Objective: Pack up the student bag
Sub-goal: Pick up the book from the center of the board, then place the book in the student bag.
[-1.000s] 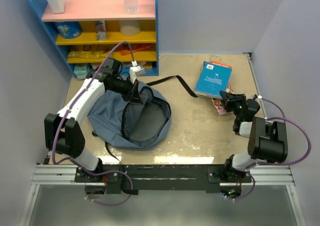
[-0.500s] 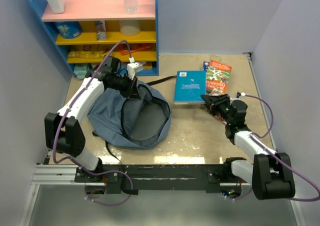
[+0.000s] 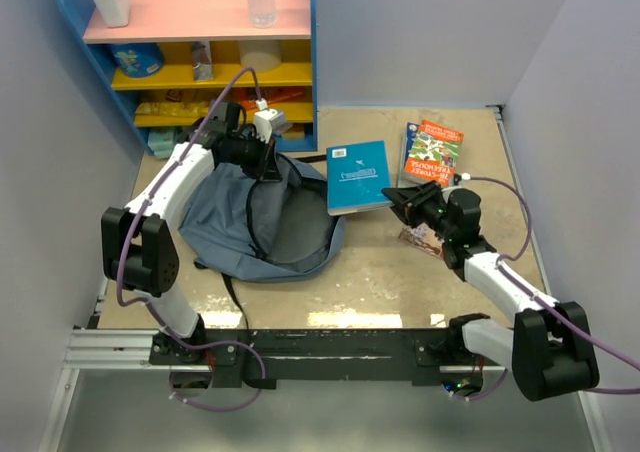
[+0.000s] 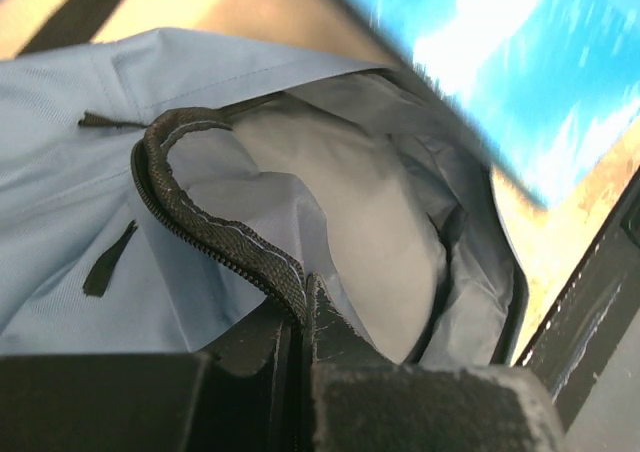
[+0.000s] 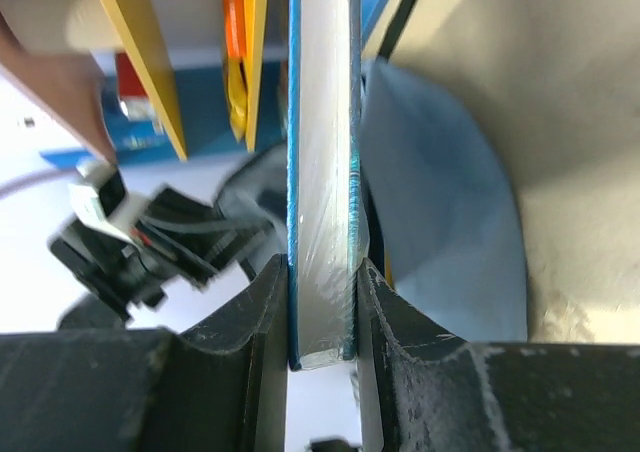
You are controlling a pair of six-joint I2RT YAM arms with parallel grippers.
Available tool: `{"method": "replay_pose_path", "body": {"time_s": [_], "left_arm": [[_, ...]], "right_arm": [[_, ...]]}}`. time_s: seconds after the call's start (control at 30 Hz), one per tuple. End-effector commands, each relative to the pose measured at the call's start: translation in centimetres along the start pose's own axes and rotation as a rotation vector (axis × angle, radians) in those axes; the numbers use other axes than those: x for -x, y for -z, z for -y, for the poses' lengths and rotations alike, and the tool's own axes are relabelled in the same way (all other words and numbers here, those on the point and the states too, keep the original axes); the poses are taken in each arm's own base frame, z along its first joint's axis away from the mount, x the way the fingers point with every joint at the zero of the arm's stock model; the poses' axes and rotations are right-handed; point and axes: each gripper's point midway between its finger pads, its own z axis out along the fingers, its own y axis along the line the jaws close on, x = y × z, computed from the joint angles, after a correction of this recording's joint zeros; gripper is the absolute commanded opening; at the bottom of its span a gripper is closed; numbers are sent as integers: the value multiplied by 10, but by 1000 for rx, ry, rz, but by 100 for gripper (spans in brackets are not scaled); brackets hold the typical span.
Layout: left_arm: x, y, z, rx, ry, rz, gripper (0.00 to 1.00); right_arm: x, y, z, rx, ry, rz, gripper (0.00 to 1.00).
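Left claw point(image 4: 303, 307) pinched tight on the black zipper rim point(image 4: 210, 234) of the student bag point(image 4: 60, 222), soft slate fabric. Right claw point(image 5: 321, 292) clamped on a thin teal book point(image 5: 320, 142), glossy cover, bag just beyond.

We see two arms with smooth white shells and chunky black joints. The left arm point(image 3: 165, 185) and the right arm point(image 3: 500, 277) each trail a thin purple cable point(image 3: 225, 92). The left wrist has a small white box point(image 3: 268, 123). The fingers point(image 5: 250, 362) are dark grey and rough. The bases share a black bar point(image 3: 330, 353) and a silver rail point(image 3: 110, 350).
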Motion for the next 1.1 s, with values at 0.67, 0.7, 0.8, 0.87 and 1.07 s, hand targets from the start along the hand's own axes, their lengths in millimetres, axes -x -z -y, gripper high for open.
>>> {"method": "replay_pose_path", "body": {"time_s": [0.67,0.7,0.8,0.87,1.07], "left_arm": [[38,44,35,-61,-102,97,0],[42,50,37,-41,-110,113,0],[55,64,46,-42,-144,156,0],[56,68,54,-66,-139,153,0],[55,73,78,-149,-129,146,0]], "right_arm": [[-104,7,-76,248,175,-335,0],[-111,5,-76,248,175,-350,0],[-121,2,-69,231,180,-368,0],[-126,-1,-67,231,173,-377,0],[-138,-20,-74,298,154,-368,0]]}}
